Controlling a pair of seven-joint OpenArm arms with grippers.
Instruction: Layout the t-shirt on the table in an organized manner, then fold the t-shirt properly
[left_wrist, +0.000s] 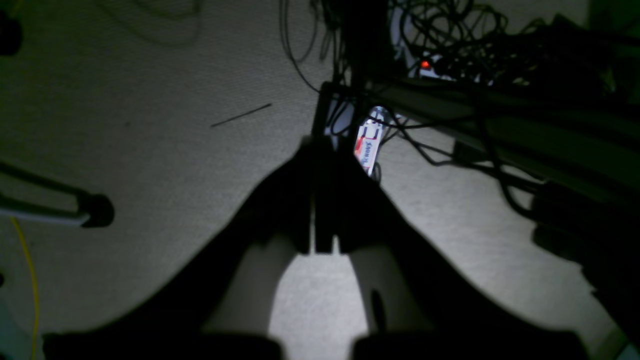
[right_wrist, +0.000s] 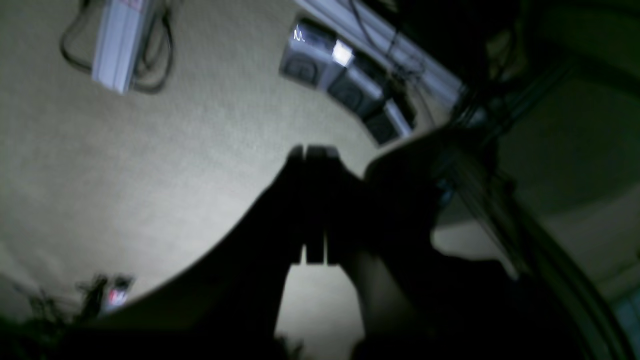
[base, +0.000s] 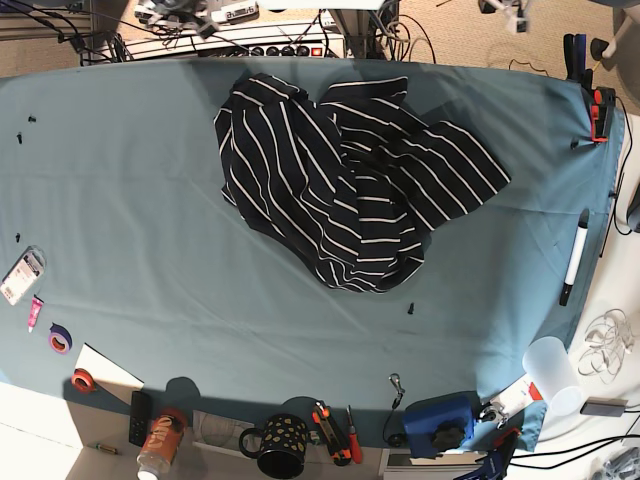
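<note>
T-shirt (base: 350, 180) — soft, striped, crumpled — on smooth teal table (base: 150, 200); both grippers (left (left_wrist: 320, 145), right (right_wrist: 312, 150)) closed, empty.

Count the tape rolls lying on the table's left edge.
2: a purple tape roll and, below it, an orange tape roll, both on the table. Others may be hidden.
</note>
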